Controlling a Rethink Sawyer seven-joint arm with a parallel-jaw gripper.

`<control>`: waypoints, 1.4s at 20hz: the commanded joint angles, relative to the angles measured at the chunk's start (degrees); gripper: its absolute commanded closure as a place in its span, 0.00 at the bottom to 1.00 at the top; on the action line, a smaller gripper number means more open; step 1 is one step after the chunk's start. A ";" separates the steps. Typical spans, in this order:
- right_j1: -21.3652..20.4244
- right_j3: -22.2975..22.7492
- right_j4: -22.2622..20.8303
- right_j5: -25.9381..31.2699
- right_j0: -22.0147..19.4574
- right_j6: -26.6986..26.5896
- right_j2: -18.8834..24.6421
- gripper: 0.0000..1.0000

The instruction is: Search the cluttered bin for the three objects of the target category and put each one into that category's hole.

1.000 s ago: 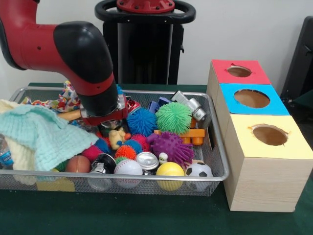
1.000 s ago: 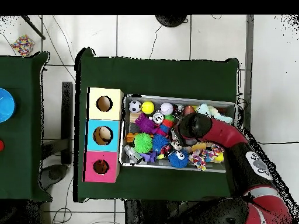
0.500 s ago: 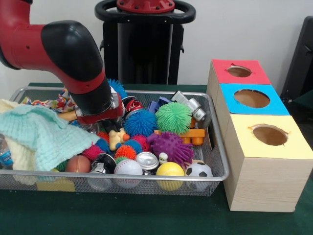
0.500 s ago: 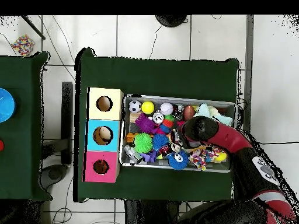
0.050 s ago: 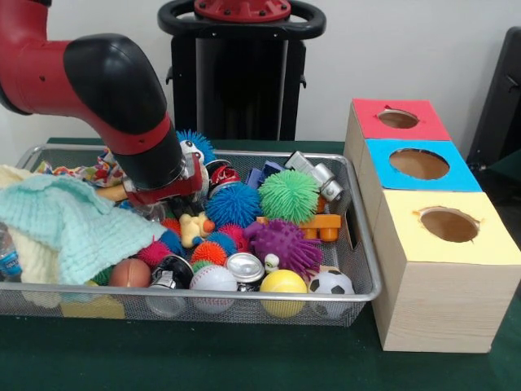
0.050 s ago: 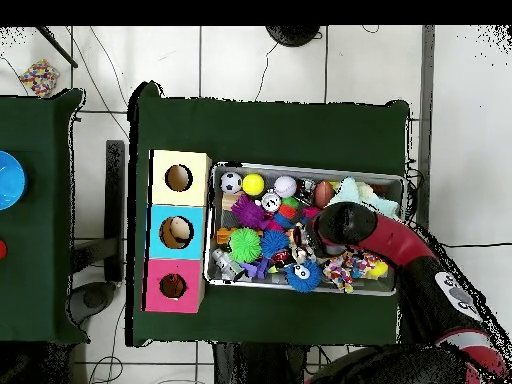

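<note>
Jaws are hidden under the big arm (image 5: 122,106) at the left of the bin (image 5: 358,244), so we cannot tell their grip and should lift slowly.

Wire-mesh metal bin (image 5: 365,269), shiny rim. Knitted mint cloth (image 5: 69,224), soft, matt. Spiky rubbery green ball (image 5: 289,195). Glossy plastic arm shell (image 5: 114,81). Pale raw-wood box (image 5: 440,301), matt painted tops. Green felt-like tablecloth (image 5: 244,358).
</note>
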 commanded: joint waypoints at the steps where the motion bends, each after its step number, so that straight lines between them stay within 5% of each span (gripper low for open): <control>1: 4.18 3.79 -0.08 -7.10 -1.73 2.75 4.84 1.00; 9: 1.04 5.98 4.59 -4.21 -5.10 2.43 9.56 1.00; 19: -9.06 6.84 10.68 13.21 -10.82 -0.64 13.97 1.00; 28: -10.98 7.28 13.05 15.05 -13.05 -0.83 16.37 1.00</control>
